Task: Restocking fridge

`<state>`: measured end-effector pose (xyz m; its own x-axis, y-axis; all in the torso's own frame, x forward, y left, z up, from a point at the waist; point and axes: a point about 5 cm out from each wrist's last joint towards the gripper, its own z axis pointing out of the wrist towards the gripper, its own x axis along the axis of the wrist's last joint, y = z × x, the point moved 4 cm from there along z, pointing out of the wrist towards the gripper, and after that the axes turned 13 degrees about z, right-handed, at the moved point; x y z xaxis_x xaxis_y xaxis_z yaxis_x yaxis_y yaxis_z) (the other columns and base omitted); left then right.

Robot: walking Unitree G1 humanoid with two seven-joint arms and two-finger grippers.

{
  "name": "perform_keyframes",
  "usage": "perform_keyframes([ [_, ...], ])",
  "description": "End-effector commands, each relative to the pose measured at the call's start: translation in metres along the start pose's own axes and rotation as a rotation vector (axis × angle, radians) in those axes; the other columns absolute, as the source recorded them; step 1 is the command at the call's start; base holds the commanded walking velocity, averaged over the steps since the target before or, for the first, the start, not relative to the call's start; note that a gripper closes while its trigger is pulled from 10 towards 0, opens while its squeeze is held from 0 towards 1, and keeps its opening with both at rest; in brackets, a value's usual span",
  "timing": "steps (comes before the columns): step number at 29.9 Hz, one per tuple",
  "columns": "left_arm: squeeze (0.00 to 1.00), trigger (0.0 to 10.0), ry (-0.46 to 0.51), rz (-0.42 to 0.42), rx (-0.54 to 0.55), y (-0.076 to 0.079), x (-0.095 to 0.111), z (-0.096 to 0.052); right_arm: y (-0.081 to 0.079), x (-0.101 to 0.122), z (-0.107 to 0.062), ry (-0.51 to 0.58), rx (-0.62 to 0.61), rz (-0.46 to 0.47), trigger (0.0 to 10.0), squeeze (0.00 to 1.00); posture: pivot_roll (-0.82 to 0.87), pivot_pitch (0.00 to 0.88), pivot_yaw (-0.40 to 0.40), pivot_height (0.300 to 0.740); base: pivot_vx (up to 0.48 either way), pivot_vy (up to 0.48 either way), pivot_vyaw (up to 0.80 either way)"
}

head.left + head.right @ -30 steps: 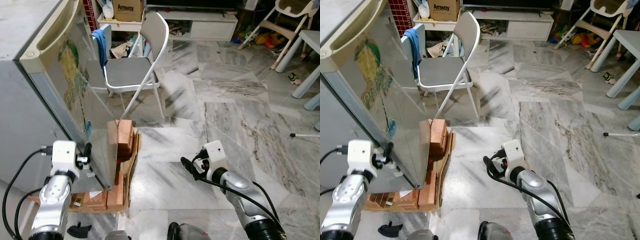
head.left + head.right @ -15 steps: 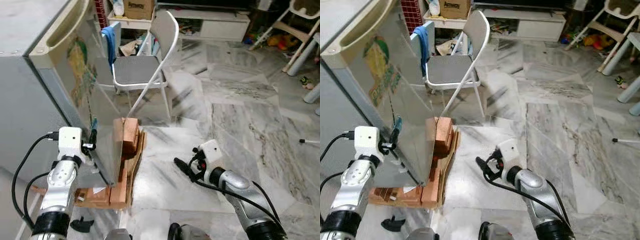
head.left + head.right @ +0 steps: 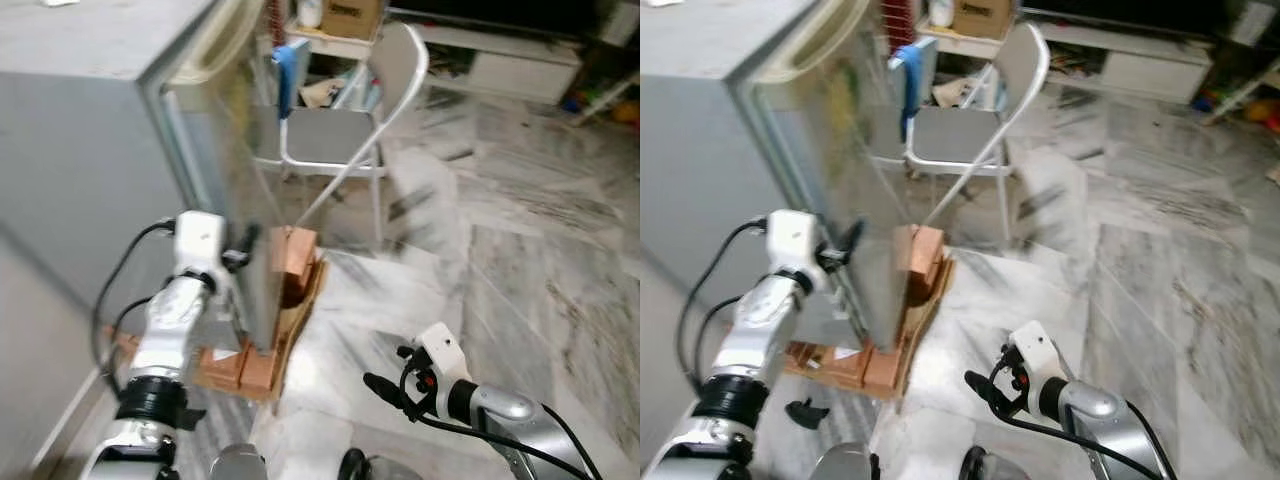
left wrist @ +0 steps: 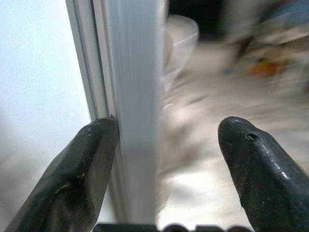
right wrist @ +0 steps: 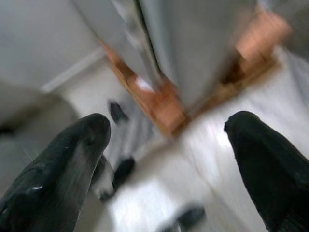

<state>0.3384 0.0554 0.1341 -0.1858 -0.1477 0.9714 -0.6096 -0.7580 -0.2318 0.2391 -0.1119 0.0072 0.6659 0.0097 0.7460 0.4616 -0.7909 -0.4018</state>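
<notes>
1. Grey metal makes up the big boxy fridge (image 3: 90, 150), which stands on the robot's left, on a low stack of orange-brown wooden blocks (image 3: 265, 350).
2. The fridge's shiny door (image 3: 855, 200) is nearly shut (the pictures are blurry).
3. The left pincer (image 4: 159, 169) is up at the door's edge (image 4: 133, 111). Its two black fingers (image 4: 82, 174) are spread wide, one on each side of the edge, holding nothing.
4. The right pincer (image 5: 169, 164) hangs low over the grey marble floor (image 3: 520, 250), well apart from the fridge. Its fingers are wide too, and empty.
5. A grey folding chair with white legs (image 3: 980, 130) stands behind the fridge, and a blue cloth (image 3: 908, 70) hangs near it.
</notes>
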Motion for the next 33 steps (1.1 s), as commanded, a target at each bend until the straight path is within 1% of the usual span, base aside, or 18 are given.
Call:
perform_keyframes([
  [1,0.00,10.0,0.136,-0.010,-0.290,0.059,0.041,0.014,-0.017,-0.003,0.017,-0.018,0.021,-0.012,10.0,0.00,0.11,0.009,-0.028,0.740,0.000,0.000,0.00],
  [3,0.00,10.0,0.145,-0.055,-0.382,0.073,0.046,0.008,-0.023,-0.004,0.023,-0.022,0.027,-0.015,10.0,0.00,0.11,0.004,-0.025,0.740,0.000,0.000,0.00],
  [4,0.00,10.0,0.137,-0.064,-0.372,0.069,0.043,0.005,-0.023,-0.004,0.024,-0.022,0.029,-0.009,10.0,0.00,0.11,0.003,-0.025,0.740,0.000,0.000,0.00],
  [5,0.00,10.0,0.110,-0.058,-0.317,0.056,0.034,0.002,-0.023,-0.005,0.025,-0.023,0.031,-0.002,10.0,0.00,0.12,0.003,-0.021,0.740,0.000,0.000,0.00],
  [6,0.00,10.0,0.110,-0.058,-0.317,0.056,0.034,0.002,-0.023,-0.005,0.025,-0.023,0.031,-0.002,10.0,0.00,0.12,0.003,-0.021,0.740,0.000,0.000,0.00],
  [8,0.00,10.0,-0.013,-0.020,-0.150,0.013,0.003,-0.012,-0.017,-0.004,0.023,-0.021,0.028,0.009,10.0,0.00,0.13,0.004,-0.017,0.740,0.000,0.000,0.00],
  [10,0.00,10.0,-0.032,-0.024,-0.111,0.003,-0.002,-0.017,-0.015,-0.004,0.021,-0.020,0.027,0.010,10.0,0.00,0.13,0.004,-0.017,0.740,0.000,0.000,0.00],
  [12,0.00,10.0,-0.069,-0.010,-0.042,-0.015,-0.011,-0.031,-0.013,-0.003,0.018,-0.014,0.030,0.015,10.0,0.00,0.13,0.005,-0.018,0.740,0.000,0.000,0.00],
  [13,0.00,10.0,-0.069,-0.010,-0.042,-0.015,-0.011,-0.031,-0.013,-0.003,0.018,-0.014,0.030,0.015,10.0,0.00,0.13,0.005,-0.018,0.740,0.000,0.000,0.00],
  [15,0.00,10.0,-0.093,-0.031,0.027,-0.029,-0.019,-0.045,-0.010,-0.003,0.016,-0.013,0.030,0.015,10.0,0.00,0.13,0.004,-0.019,0.740,0.000,-0.356,0.00],
  [19,0.00,10.0,-0.137,-0.025,0.103,-0.036,-0.032,-0.060,-0.007,-0.004,0.013,-0.014,0.031,0.008,10.0,0.00,0.13,0.003,-0.019,0.740,0.000,-0.423,0.00],
  [23,0.00,10.0,-0.165,-0.026,0.137,-0.035,-0.041,-0.070,-0.003,-0.003,0.010,-0.010,0.027,-0.003,10.0,0.00,0.12,0.010,-0.016,0.740,0.000,-0.421,0.00],
  [24,0.00,10.0,-0.186,-0.021,0.154,-0.034,-0.047,-0.077,-0.001,0.001,0.009,0.019,0.012,-0.036,10.0,0.00,0.12,0.012,-0.015,0.740,0.255,-0.405,0.00],
  [27,0.00,10.0,-0.248,-0.004,0.228,-0.036,-0.064,-0.097,0.013,0.045,-0.002,0.282,-0.101,-0.102,10.0,0.00,0.12,0.018,-0.013,0.740,0.254,-0.405,0.00],
  [28,0.00,10.0,-0.248,-0.004,0.228,-0.036,-0.064,-0.097,0.013,0.045,-0.002,0.282,-0.101,-0.102,10.0,0.00,0.12,0.018,-0.013,0.740,0.255,-0.405,0.00],
  [29,0.00,10.0,-0.263,0.000,0.265,-0.040,-0.067,-0.103,0.018,0.059,-0.008,0.365,-0.159,-0.123,10.0,0.00,0.12,0.018,-0.013,0.740,0.251,-0.405,0.00],
  [30,0.00,10.0,-0.263,0.000,0.265,-0.040,-0.067,-0.103,0.018,0.059,-0.008,0.365,-0.159,-0.123,10.0,0.00,0.12,0.018,-0.013,0.740,0.251,-0.405,0.00],
  [33,0.00,10.0,-0.315,0.033,0.415,-0.055,-0.076,-0.125,0.027,0.091,-0.020,0.530,-0.268,-0.160,10.0,0.00,0.13,0.028,-0.005,0.740,0.254,-0.404,0.00],
])
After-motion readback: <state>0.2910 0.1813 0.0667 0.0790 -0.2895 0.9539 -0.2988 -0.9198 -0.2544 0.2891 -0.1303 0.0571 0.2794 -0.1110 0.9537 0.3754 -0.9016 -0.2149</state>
